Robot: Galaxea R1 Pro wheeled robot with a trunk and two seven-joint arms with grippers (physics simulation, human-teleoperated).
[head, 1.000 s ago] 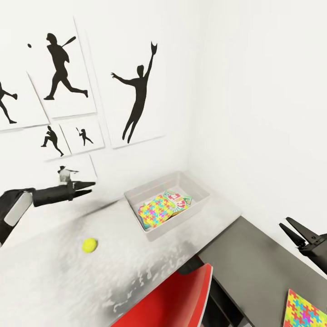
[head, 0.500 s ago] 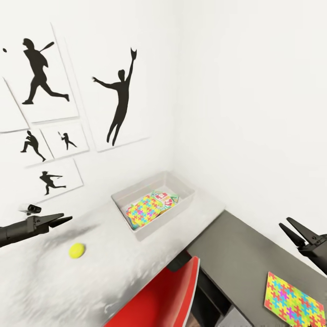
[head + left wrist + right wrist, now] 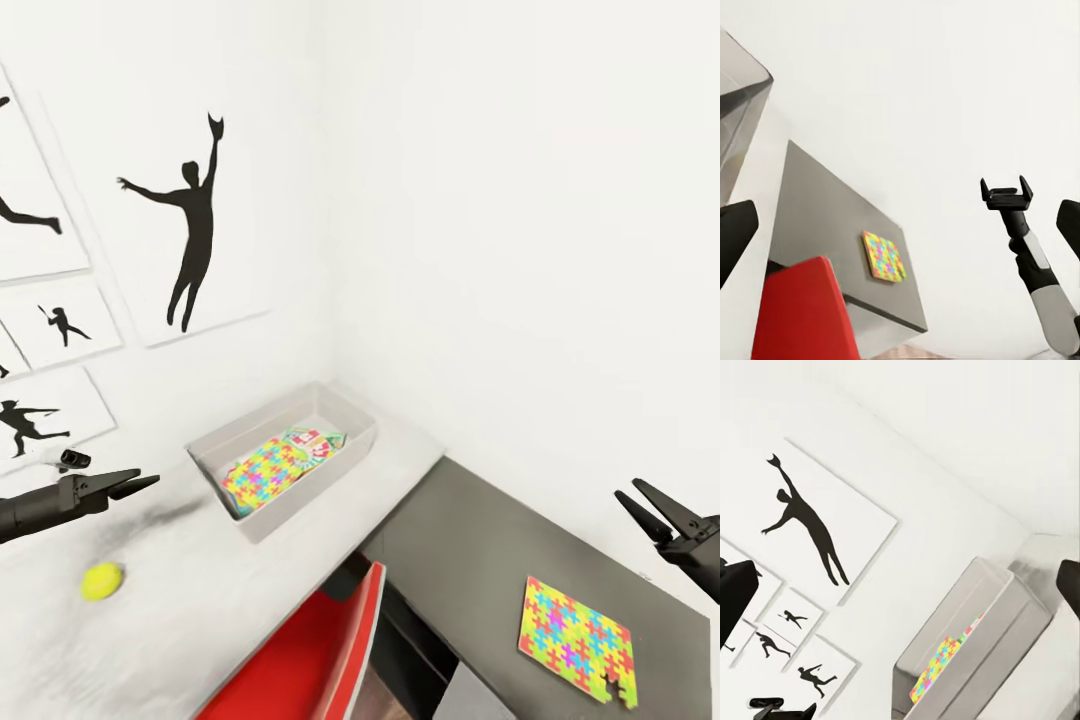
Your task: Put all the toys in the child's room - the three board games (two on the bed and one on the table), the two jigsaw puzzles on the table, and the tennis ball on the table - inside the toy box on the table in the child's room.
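Inside sloped grey toy box (image 3: 350,452): jigsaw sheet (image 3: 262,468); both grippers' fingers spread, empty

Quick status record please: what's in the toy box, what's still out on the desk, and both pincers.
toy box: on light grey desk top, holds one jigsaw puzzle over a board game
second jigsaw puzzle: flat on dark grey desk top
tennis ball: on light grey top, outside box
left pincer: empty, above desk near ball
right pincer: open, empty, above dark top
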